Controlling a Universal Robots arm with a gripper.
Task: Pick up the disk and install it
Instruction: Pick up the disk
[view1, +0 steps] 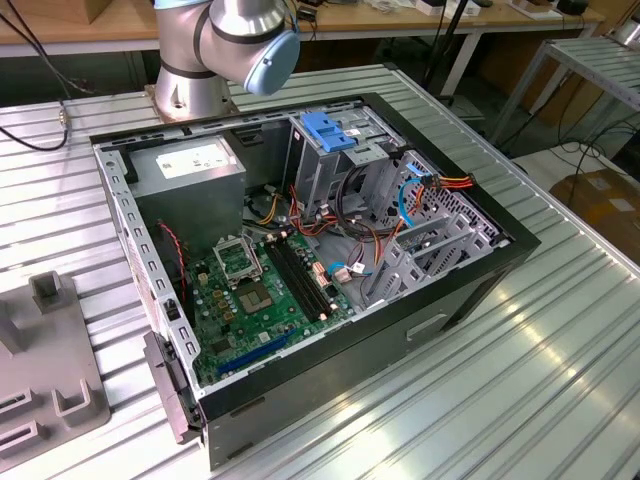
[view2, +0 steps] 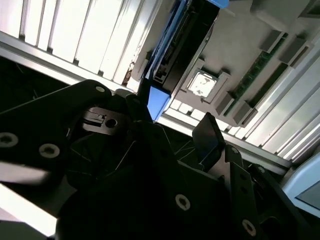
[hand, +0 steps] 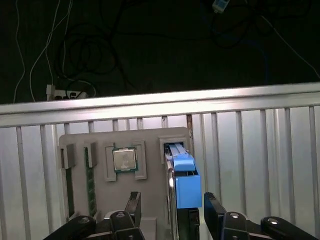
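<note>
Gripper (hand: 172, 204) open and empty, poised over the disk (hand: 184, 181); the disk stands on edge in a slot of the grey fixture (hand: 150, 142), between the fingers (hand: 214, 207) but nearer one. A sound grasp probably needs centring first; close squarely on the flat faces.

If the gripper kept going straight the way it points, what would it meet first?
Most likely the disk, standing on edge in the grey holder. In the first wrist view the open gripper points at it, one finger to each side. The remaining gap is hard to judge.
</note>
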